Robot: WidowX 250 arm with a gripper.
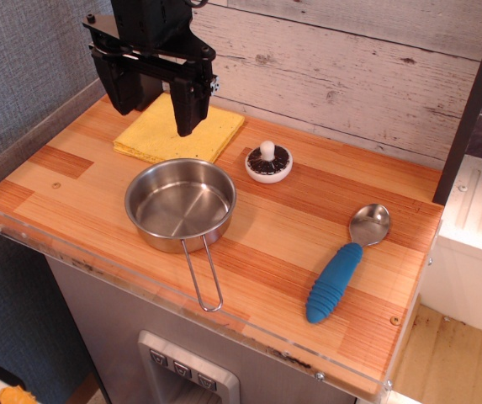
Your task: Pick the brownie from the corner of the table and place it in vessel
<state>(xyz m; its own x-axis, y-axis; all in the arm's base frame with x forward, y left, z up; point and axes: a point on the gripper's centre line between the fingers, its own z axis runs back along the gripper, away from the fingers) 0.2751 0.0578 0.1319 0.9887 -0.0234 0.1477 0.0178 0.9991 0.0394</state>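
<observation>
The brownie [268,162] is a small round toy with a white rim, dark ridged top and white knob. It sits on the wooden table [308,244] near the back wall, just right of the yellow cloth. The vessel [180,204], a shiny steel pan with a wire loop handle, stands empty in front of the cloth. My black gripper [155,111] hangs open and empty above the cloth, to the left of the brownie and behind the pan.
A yellow square cloth [179,130] lies at the back left under the gripper. A blue-handled spoon [347,263] lies at the right front. A clear acrylic guard [140,295] runs along the table's front and right edges. A plank wall stands behind.
</observation>
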